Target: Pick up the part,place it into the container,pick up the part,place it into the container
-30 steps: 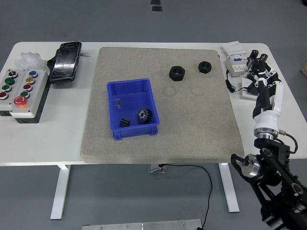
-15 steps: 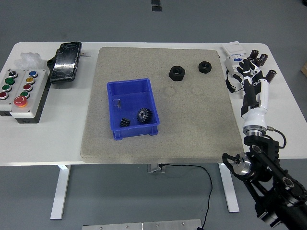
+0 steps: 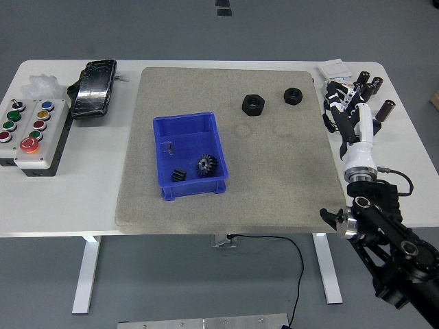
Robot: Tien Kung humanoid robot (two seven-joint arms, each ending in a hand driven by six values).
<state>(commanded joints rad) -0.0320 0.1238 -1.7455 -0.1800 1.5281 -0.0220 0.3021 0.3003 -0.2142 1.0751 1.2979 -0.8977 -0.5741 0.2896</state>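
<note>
At the left end of the desk [image 3: 82,199] sit a button box [image 3: 27,130] and a dark case [image 3: 95,88], neither part of the job. On the grey mat [image 3: 274,192] stands the blue bin [image 3: 191,155], already holding a gear [image 3: 206,164] and a small black block [image 3: 179,175]. Farther back and to the right lie two black nuts on the mat: the larger nut [image 3: 253,104], then the smaller nut [image 3: 293,95] a little beyond it, the two near each other but apart, and both well apart from the bin.

The right hand [image 3: 346,110] hovers at the mat's right edge, over the white devices [image 3: 336,72] there, fingers spread and holding nothing. The smaller nut lies to its left and slightly farther back, near but not touching; the larger nut is farther left again.

The step in hand looks like reaching for a nut. To do it well, the hand should travel left and come down squarely over the smaller nut, fingers kept wide until they straddle it, then pinch across two flat sides. A nut is low and slick, so a shallow grasp could let it skid on the mat. The cable [image 3: 326,120] near the wrist should be kept clear. The left arm is out of view.
</note>
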